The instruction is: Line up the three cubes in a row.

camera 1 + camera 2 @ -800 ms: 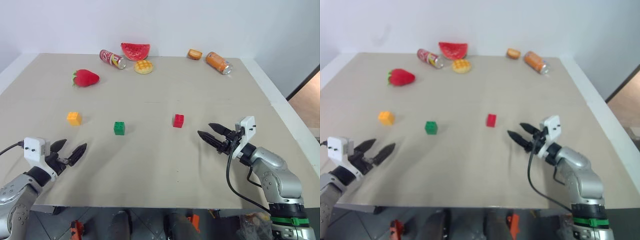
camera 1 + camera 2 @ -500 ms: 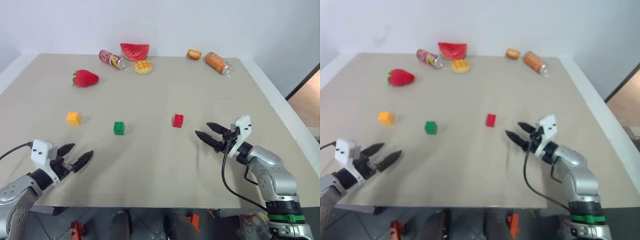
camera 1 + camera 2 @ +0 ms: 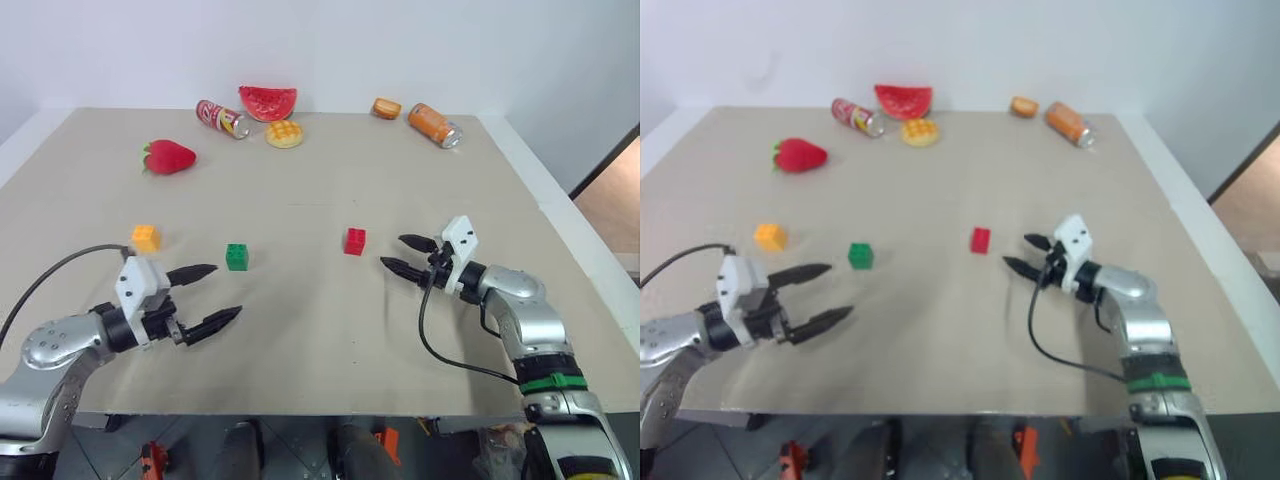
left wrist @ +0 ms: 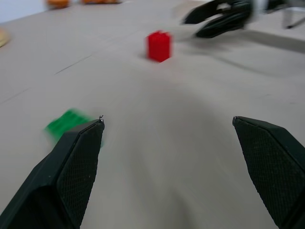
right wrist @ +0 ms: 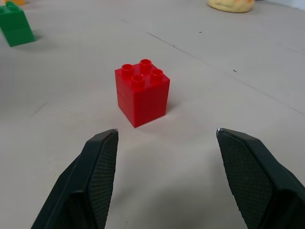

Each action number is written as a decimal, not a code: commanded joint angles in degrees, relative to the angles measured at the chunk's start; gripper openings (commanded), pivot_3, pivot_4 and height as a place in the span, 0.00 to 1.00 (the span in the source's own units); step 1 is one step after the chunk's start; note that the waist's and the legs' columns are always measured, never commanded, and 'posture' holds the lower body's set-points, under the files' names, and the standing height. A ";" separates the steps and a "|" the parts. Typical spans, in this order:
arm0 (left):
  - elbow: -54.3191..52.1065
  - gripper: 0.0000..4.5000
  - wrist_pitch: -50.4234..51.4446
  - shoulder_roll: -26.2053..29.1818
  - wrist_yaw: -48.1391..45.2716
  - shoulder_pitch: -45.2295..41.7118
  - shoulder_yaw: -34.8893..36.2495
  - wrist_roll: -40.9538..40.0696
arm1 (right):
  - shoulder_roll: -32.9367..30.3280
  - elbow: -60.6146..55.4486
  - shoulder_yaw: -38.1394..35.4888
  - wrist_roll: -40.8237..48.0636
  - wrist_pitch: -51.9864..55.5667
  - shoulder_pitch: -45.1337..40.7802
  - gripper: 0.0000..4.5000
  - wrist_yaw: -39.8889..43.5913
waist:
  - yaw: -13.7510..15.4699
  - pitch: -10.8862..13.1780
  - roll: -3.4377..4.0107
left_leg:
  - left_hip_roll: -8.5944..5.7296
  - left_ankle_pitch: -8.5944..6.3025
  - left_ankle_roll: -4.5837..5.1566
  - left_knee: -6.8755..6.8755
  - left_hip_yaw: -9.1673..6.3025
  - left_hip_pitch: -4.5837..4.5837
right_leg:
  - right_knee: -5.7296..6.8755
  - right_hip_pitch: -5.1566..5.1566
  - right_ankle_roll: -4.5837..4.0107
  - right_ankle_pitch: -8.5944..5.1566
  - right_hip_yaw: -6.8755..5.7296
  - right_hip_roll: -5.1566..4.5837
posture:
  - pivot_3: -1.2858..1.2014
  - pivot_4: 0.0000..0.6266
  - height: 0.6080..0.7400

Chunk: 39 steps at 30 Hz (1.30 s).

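Observation:
Three small studded cubes sit apart across the middle of the tan table: a yellow-orange cube [image 3: 146, 238] at the left, a green cube [image 3: 237, 257] near it, and a red cube [image 3: 355, 241] further right. My right gripper [image 3: 402, 255] is open and empty, pointing at the red cube [image 5: 142, 92] from a short way to its right. My left gripper [image 3: 212, 297] hovers open and empty just in front of the green cube [image 4: 66, 123], aimed toward the table's middle.
Along the far edge lie a strawberry [image 3: 169, 157], a red can [image 3: 223, 118], a watermelon slice [image 3: 268, 102], a round waffle [image 3: 285, 134], a small bun [image 3: 387, 108] and an orange can [image 3: 436, 125]. The table's right edge [image 3: 575, 250] runs close to my right arm.
My left gripper swung from the near-left corner toward the green cube. My right gripper moved closer to the red cube. The cubes stayed put.

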 commanded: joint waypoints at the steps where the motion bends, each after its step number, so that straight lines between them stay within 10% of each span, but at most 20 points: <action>1: -0.73 0.99 -1.95 0.79 -2.03 -2.11 -2.28 1.37 | 1.01 4.42 0.74 -1.44 -4.18 -3.75 0.75 2.28 | -0.02 0.00 0.00 | 0.00 0.00 0.00 0.00 0.00 0.00 | 0.00 0.00 0.01 0.00 0.01 0.01 | 0.52 0.24 1.00; 23: 4.06 0.99 -3.82 -1.82 -2.49 -7.16 -6.57 4.08 | 8.83 27.17 3.13 -8.03 -15.16 -17.38 0.75 5.17 | -0.15 0.01 0.01 | 0.01 0.00 0.01 0.06 0.00 0.02 | 0.07 0.04 0.30 0.18 0.11 0.07 | 0.52 0.24 1.00; 30: 4.35 1.00 -4.17 -2.04 -1.45 -6.93 -6.32 4.58 | 9.67 30.74 2.39 -8.14 -17.15 -18.86 0.28 4.47 | -0.20 0.00 0.01 | 0.02 0.00 0.01 0.06 0.00 0.03 | 0.08 0.05 0.29 0.18 0.11 0.08 | 0.52 0.24 1.00; 39: 6.85 1.00 -5.35 -2.26 -1.23 -6.51 -5.11 4.46 | 8.62 19.34 2.91 -4.98 -11.69 -13.18 0.27 10.36 | -0.17 0.00 0.01 | 0.03 0.00 0.01 0.07 -0.01 0.04 | 0.10 0.05 0.31 0.19 0.11 0.08 | 0.52 0.24 1.00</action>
